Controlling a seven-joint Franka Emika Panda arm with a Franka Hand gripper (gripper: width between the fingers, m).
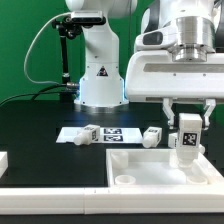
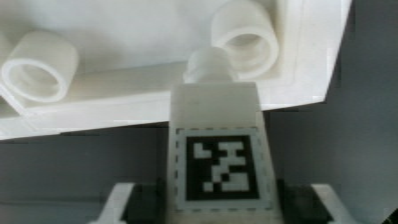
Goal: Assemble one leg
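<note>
My gripper (image 1: 187, 128) is shut on a white leg (image 1: 187, 136) with a black-and-white tag and holds it upright, just above the near right corner of the large white tray-like piece (image 1: 150, 166). In the wrist view the held leg (image 2: 219, 150) fills the middle between my fingers (image 2: 121, 203), its narrow tip pointing at the tray (image 2: 107, 120) beside a round socket (image 2: 244, 42). Three more legs lie on the table: two (image 1: 83, 133) by the marker board, one (image 1: 152, 135) beside my gripper.
The marker board (image 1: 110, 133) lies flat behind the tray. A white block (image 1: 3, 160) sits at the exterior view's left edge. The robot base (image 1: 98, 75) stands at the back. A second socket (image 2: 39, 62) shows on the tray.
</note>
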